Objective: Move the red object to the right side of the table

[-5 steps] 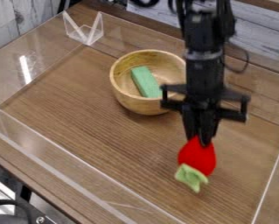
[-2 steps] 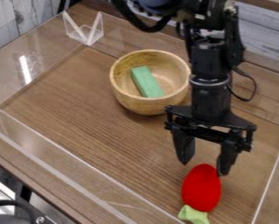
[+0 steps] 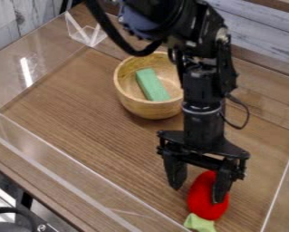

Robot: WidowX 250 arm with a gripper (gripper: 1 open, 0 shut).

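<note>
The red object (image 3: 206, 198), a small strawberry-like toy, lies on the brown wood-grain table (image 3: 86, 118) near its front right corner, its light green stem end (image 3: 201, 223) pointing toward the front edge. My gripper (image 3: 197, 182) hangs straight above it, open, with one finger on each side of the toy's upper part. The black fingers (image 3: 173, 174) partly cover the top of the red object. I cannot tell whether they touch it.
A wooden bowl (image 3: 125, 91) with a flat green block (image 3: 151, 84) inside stands at the middle back. Low clear acrylic walls (image 3: 277, 195) border the table; the right wall runs close beside the toy. A clear folded stand (image 3: 86, 31) sits at the back left.
The gripper has gone from shut on the red object to open, leaving the toy lying on the table further toward the front right. The arm now leans lower over it.
</note>
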